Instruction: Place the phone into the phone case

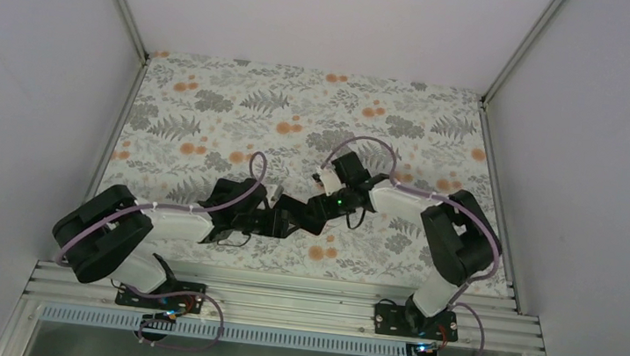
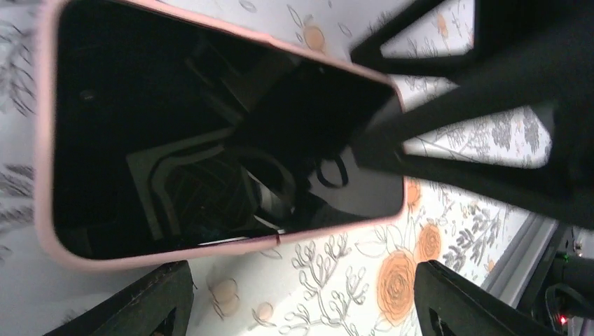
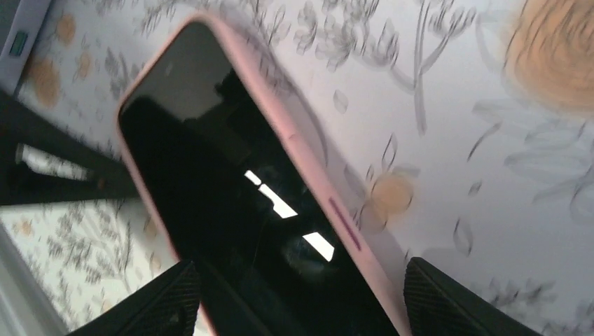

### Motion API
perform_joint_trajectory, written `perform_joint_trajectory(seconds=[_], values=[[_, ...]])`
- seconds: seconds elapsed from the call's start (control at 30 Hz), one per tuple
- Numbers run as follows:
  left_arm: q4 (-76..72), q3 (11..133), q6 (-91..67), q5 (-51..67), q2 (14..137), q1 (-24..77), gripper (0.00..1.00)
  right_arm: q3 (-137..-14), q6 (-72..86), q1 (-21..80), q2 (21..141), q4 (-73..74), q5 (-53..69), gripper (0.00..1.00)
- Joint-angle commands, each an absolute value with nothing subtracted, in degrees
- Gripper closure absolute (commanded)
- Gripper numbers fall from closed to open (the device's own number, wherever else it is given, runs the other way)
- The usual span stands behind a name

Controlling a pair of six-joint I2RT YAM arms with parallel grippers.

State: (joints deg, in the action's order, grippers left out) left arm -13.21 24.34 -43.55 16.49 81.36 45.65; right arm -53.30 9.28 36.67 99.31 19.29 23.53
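Left claw (image 2: pixel 301 280) spread beside glossy black phone (image 2: pixel 210 140), in pink case (image 2: pixel 43 175).

The phone (image 2: pixel 210 140) screen is seen as glossy black glass, with mirror-like reflections carried on it. It is framed by a pink case (image 2: pixel 43 140) whose rim is matt, smooth and rubbery-looking. The table (image 1: pixel 214 97) is covered by a matt floral-printed sheet; cloth or paper cannot be told. The fingers (image 2: pixel 157 301) are formed of matt black plastic. The rails (image 1: pixel 281 303) are made of ribbed, dull-silver metal. The walls (image 1: pixel 31 69) are finished matt white. The cables (image 1: pixel 367 139) are sheathed in smooth purple.
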Motion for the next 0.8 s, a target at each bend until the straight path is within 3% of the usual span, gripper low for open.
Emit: perform_joint_trajectory(seconds=[0.0, 0.33, 0.47, 0.77], values=[[-10.5, 25.5, -41.0, 16.7, 83.8, 42.4, 0.21, -47.3, 11.7, 37.6, 94.2, 18.3, 28.3, 0.32], [-7.1, 32.6, -36.7, 16.0, 89.0, 40.8, 0.21, -40.1, 21.9, 45.9, 90.0, 6.6, 32.6, 0.40], [-9.0, 33.2, -37.3, 17.7, 90.7, 40.2, 0.21, -40.6, 23.7, 46.4, 91.1, 5.9, 28.8, 0.42], [-0.4, 34.2, -34.5, 14.1, 80.5, 33.9, 0.17, -41.8, 22.9, 37.1, 81.5, 13.2, 16.4, 0.36]])
